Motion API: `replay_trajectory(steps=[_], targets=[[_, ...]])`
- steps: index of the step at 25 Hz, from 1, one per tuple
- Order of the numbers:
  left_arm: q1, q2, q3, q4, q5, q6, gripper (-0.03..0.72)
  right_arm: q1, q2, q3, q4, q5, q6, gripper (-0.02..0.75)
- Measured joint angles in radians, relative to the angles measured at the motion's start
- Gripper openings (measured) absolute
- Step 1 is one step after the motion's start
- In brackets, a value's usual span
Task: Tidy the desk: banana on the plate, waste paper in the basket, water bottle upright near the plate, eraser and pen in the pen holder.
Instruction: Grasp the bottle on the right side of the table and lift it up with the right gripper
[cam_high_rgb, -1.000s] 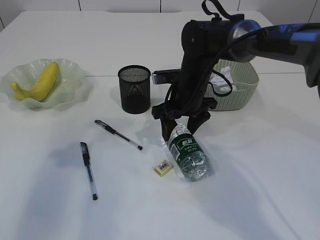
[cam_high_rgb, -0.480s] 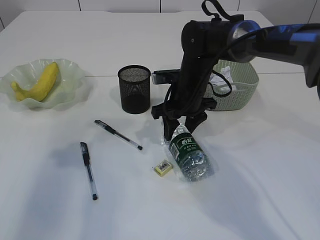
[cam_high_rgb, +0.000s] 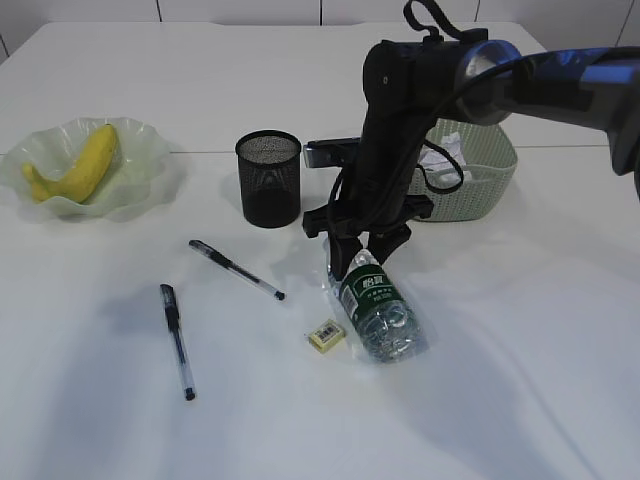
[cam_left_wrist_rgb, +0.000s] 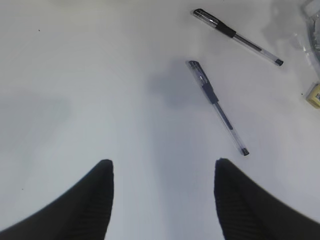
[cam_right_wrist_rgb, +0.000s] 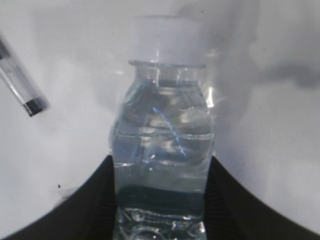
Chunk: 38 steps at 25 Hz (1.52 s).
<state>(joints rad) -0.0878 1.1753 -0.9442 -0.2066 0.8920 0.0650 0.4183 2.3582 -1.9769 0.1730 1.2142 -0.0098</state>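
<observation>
The water bottle (cam_high_rgb: 378, 312) lies on its side on the table, cap towards the back. My right gripper (cam_high_rgb: 362, 252) is down over its neck end, with both fingers pressed on the bottle's sides (cam_right_wrist_rgb: 162, 150). My left gripper (cam_left_wrist_rgb: 164, 167) is open and empty above bare table. Two pens (cam_high_rgb: 236, 269) (cam_high_rgb: 177, 340) lie left of the bottle and also show in the left wrist view (cam_left_wrist_rgb: 237, 36) (cam_left_wrist_rgb: 217, 105). The yellow eraser (cam_high_rgb: 327, 334) lies beside the bottle. The black mesh pen holder (cam_high_rgb: 268, 178) stands behind. The banana (cam_high_rgb: 80, 165) lies on the plate (cam_high_rgb: 150, 160).
The green basket (cam_high_rgb: 495, 175) stands at the back right with crumpled paper (cam_high_rgb: 445, 150) in it, just behind my right arm. The pen holder is close to the left of my right arm. A pen tip (cam_right_wrist_rgb: 22, 87) lies left of the bottle's neck.
My right gripper's fingers have closed in from a wide spread onto the bottle's neck end. The bottle, pens and eraser have not moved.
</observation>
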Motion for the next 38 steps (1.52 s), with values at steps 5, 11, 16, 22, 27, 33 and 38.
replay_trajectory(steps=[5, 11, 16, 22, 27, 33, 38], targets=[[0.000, 0.000, 0.000, 0.000, 0.000, 0.000, 0.454, 0.000, 0.006, -0.019, 0.000, 0.006, 0.000, 0.330], [0.000, 0.000, 0.000, 0.000, 0.000, 0.000, 0.454, 0.002, 0.001, -0.024, 0.000, 0.004, -0.013, 0.330], [0.000, 0.000, 0.000, 0.000, -0.002, 0.000, 0.454, 0.002, -0.030, -0.024, -0.011, 0.004, -0.023, 0.329], [0.000, 0.000, 0.000, 0.000, -0.002, 0.000, 0.454, 0.002, -0.061, -0.024, -0.018, 0.004, -0.032, 0.329], [0.000, 0.000, 0.000, 0.000, -0.002, 0.000, 0.454, 0.002, -0.119, -0.024, -0.023, 0.006, -0.050, 0.328], [0.000, 0.000, 0.000, 0.000, -0.002, 0.000, 0.454, 0.002, -0.232, -0.014, -0.026, 0.012, -0.066, 0.326], [0.000, 0.000, 0.000, 0.000, -0.002, 0.000, 0.454, 0.002, -0.354, 0.089, -0.028, 0.014, -0.081, 0.326]])
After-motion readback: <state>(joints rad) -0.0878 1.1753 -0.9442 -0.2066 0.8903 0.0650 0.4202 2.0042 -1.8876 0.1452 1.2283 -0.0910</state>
